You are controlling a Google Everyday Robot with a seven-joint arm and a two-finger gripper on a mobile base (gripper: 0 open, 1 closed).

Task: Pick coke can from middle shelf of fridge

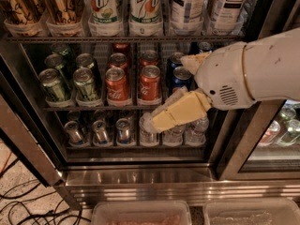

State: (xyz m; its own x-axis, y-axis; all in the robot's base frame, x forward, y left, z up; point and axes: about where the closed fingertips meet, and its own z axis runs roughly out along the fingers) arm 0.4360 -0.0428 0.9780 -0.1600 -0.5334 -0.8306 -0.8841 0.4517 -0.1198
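Observation:
Two red coke cans [116, 86] [150, 82] stand at the front of the middle shelf [93, 108], with more red cans in the lanes behind them. The fridge [140, 177] has a steel frame, and I look straight into its racks. My gripper [168, 93] comes in from the right on a white arm [253, 74] and sits in front of the shelf, just right of the right-hand coke can. Its cream fingers [176, 114] are spread apart and hold nothing. The lower finger hangs below the shelf rail, and the upper one lies over the Pepsi lane.
Green cans [54, 84] stand left of the cokes and blue Pepsi cans [180, 78] right, partly behind my gripper. Tall bottles [104, 8] fill the rack above, small cans and water bottles [96, 131] the rack below. Plastic bins [140, 213] and floor cables [28, 205] lie below.

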